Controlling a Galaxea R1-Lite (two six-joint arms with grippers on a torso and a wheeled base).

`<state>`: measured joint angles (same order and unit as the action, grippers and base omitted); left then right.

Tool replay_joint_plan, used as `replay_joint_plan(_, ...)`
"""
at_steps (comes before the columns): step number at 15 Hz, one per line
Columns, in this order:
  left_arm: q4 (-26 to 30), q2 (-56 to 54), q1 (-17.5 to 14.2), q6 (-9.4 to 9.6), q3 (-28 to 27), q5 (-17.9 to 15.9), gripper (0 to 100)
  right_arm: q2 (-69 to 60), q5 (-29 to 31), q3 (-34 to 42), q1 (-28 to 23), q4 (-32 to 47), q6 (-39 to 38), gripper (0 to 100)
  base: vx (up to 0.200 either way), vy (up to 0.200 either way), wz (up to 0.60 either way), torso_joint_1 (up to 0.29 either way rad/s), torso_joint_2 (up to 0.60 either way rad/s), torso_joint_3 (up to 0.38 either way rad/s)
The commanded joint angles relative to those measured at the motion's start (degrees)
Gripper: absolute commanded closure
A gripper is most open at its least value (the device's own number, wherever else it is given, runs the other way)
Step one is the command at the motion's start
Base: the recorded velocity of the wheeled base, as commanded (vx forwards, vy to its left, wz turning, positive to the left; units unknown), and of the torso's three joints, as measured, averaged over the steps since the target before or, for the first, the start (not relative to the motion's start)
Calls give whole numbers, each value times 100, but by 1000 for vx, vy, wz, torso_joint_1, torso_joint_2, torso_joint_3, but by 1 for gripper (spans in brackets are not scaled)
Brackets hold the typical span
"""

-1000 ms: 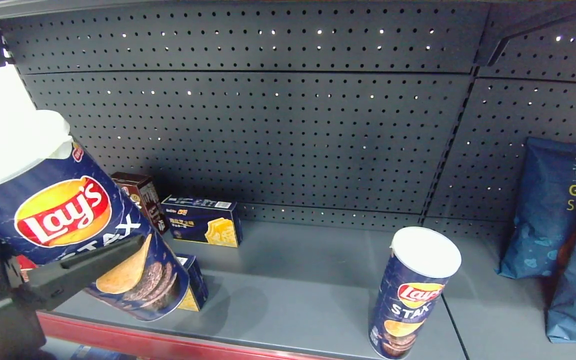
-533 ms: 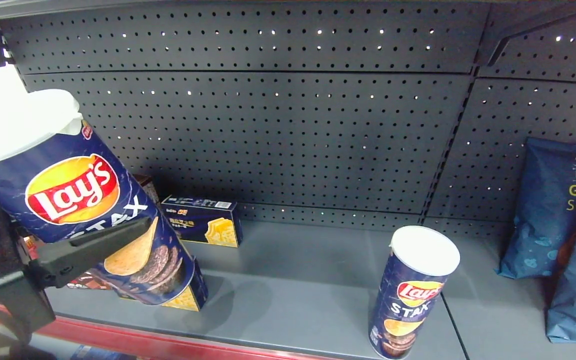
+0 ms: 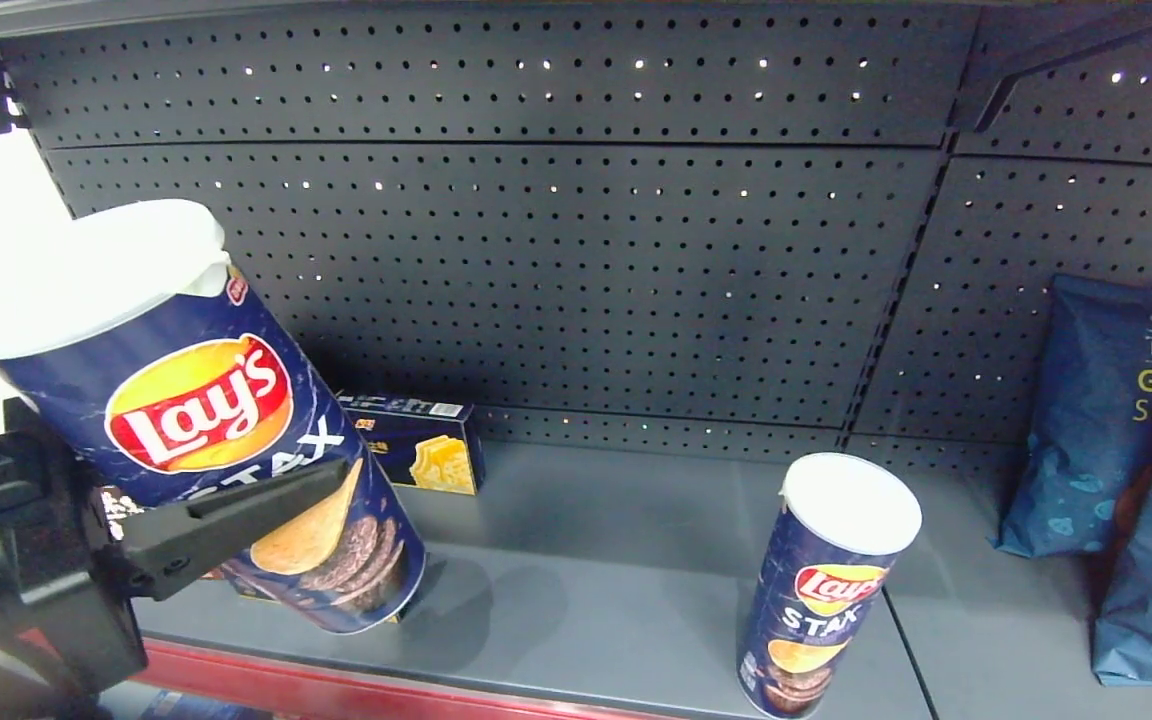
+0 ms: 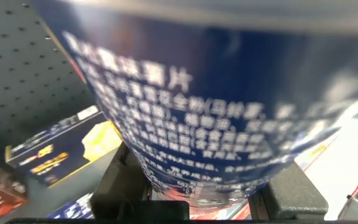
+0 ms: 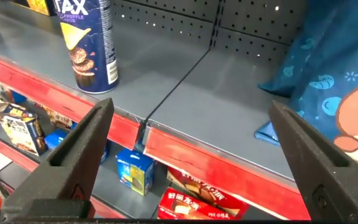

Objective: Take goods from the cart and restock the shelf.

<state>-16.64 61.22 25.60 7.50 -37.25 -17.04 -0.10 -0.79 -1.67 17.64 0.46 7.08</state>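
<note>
My left gripper (image 3: 236, 512) is shut on a dark blue chips can (image 3: 196, 420) with a white lid. It holds the can tilted, lid toward the upper left, and the can's base hangs just over the front left of the grey shelf (image 3: 616, 560). The left wrist view has the can (image 4: 204, 106) close up between the black fingers (image 4: 126, 186). A second, matching can (image 3: 826, 585) stands upright near the shelf's front edge, right of centre, and it also appears in the right wrist view (image 5: 87, 43). My right gripper (image 5: 191, 107) is open and holds nothing, in front of the shelf's red edge (image 5: 216, 155).
A blue cracker box (image 3: 426, 450) lies at the back left, and another box (image 3: 246, 590) is partly hidden under the held can. Blue chip bags (image 3: 1116, 430) lean at the right end. The perforated back panel (image 3: 586, 280) closes the rear. Small boxes (image 5: 135, 174) sit on the lower shelf.
The held can has moved right and inward over the shelf, now covering the brown box behind it. The standing can and the boxes have stayed put.
</note>
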Motion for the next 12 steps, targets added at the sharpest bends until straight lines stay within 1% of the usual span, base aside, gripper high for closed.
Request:
replay_joint_plan(1,-6,153,94,15,-1,-1,100,10,0,0,3,6,-14,0,0,0,0,0,0,0)
replay_joint_plan(4,-6,232,103,6,-54,-27,100,10,0,0,3,6,-14,0,0,0,0,0,0,0)
replay_joint_plan(5,-6,276,103,6,-54,-124,100,10,0,0,3,6,-5,0,0,0,0,0,0,0)
replay_joint_plan(7,-6,303,103,15,-27,-159,100,10,0,0,3,6,-32,0,0,0,-600,2,5,5)
replay_joint_plan(12,-6,320,94,6,-36,-194,100,10,9,0,3,-2,-49,0,0,0,0,0,0,0)
